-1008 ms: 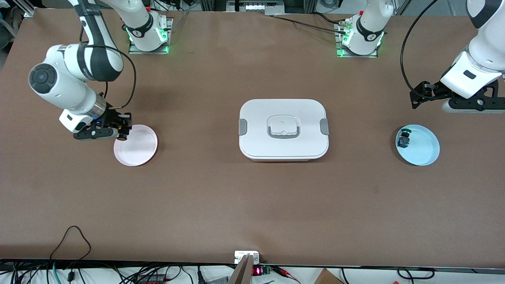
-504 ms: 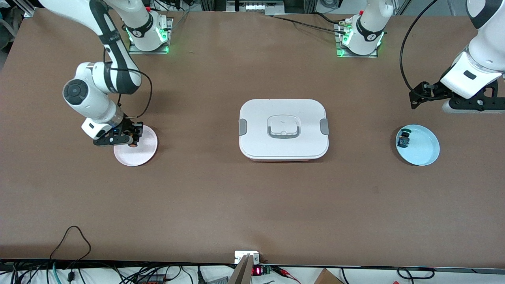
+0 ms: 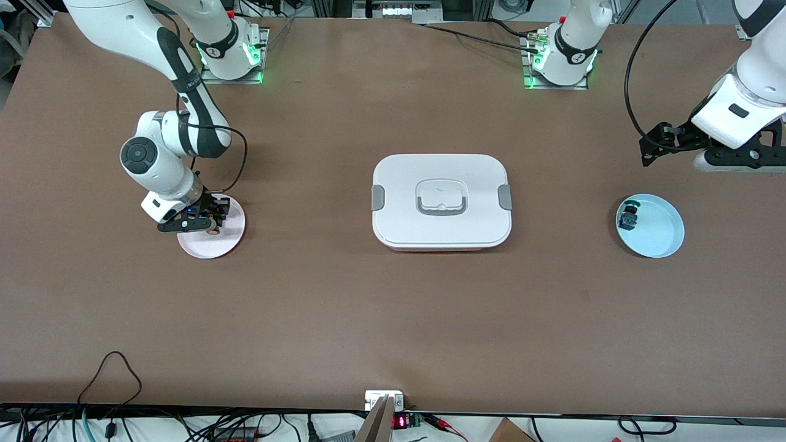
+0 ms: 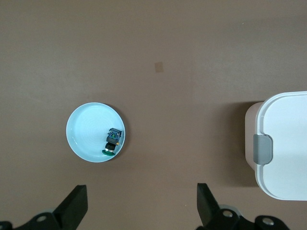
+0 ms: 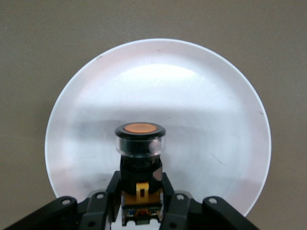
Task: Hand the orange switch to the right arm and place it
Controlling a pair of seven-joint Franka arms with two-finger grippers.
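Note:
The orange switch (image 3: 210, 231) is on its side, low over the pale pink plate (image 3: 215, 247) at the right arm's end of the table. My right gripper (image 3: 207, 223) is shut on the switch's body, one finger on each side. The right wrist view has the orange switch (image 5: 140, 143) with its orange cap, held by the right gripper (image 5: 140, 194) over the plate (image 5: 201, 105). My left gripper (image 3: 734, 158) hangs open and holds nothing, above the table at the left arm's end; in its wrist view the left gripper (image 4: 141, 206) has only bare table between the fingers.
A white lidded box (image 3: 441, 199) sits mid-table and shows as the box (image 4: 288, 143) in the left wrist view. A light blue plate (image 3: 662, 236) holds a small black switch with green-blue parts (image 3: 628, 216); both show as the plate (image 4: 84, 127) and switch (image 4: 112, 142).
The right arm came down over the pink plate with the orange switch. The left arm rose slightly.

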